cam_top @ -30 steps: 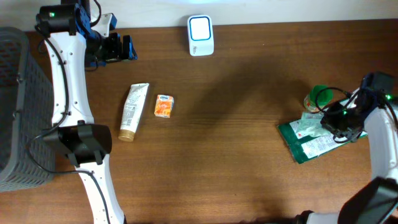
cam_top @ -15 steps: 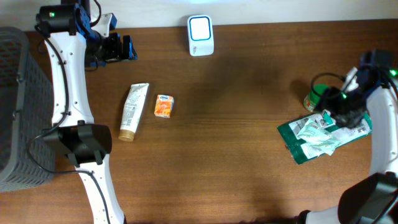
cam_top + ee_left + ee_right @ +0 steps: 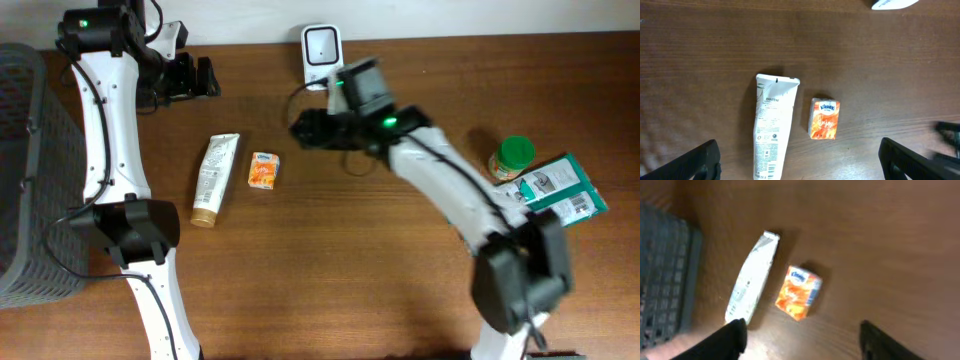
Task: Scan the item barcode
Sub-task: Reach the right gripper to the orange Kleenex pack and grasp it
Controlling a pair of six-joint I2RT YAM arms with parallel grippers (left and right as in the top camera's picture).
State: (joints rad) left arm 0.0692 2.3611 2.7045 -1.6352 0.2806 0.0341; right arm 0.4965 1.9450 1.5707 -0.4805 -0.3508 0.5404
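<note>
Two items lie left of centre: a white tube (image 3: pixel 215 178) and a small orange pack (image 3: pixel 264 170). The white barcode scanner (image 3: pixel 322 45) stands at the table's far edge. My right gripper (image 3: pixel 303 129) hangs open and empty just right of the orange pack and in front of the scanner. In the right wrist view, the orange pack (image 3: pixel 799 293) and tube (image 3: pixel 752 275) lie ahead of the gripper (image 3: pixel 805 345). My left gripper (image 3: pixel 203 76) is open at the far left, high above the tube (image 3: pixel 774 125) and the pack (image 3: pixel 824 118), with the gripper (image 3: pixel 802 167) holding nothing.
A grey basket (image 3: pixel 30 170) fills the left edge. At the right lie a green packet (image 3: pixel 555 187) with its barcode side up and a green-lidded jar (image 3: pixel 513 157) touching it. The right arm stretches diagonally across the table's middle.
My right gripper opened and let go of the green packet, which now lies farther right by the jar. The right arm then swung left across the table. The left arm stayed still.
</note>
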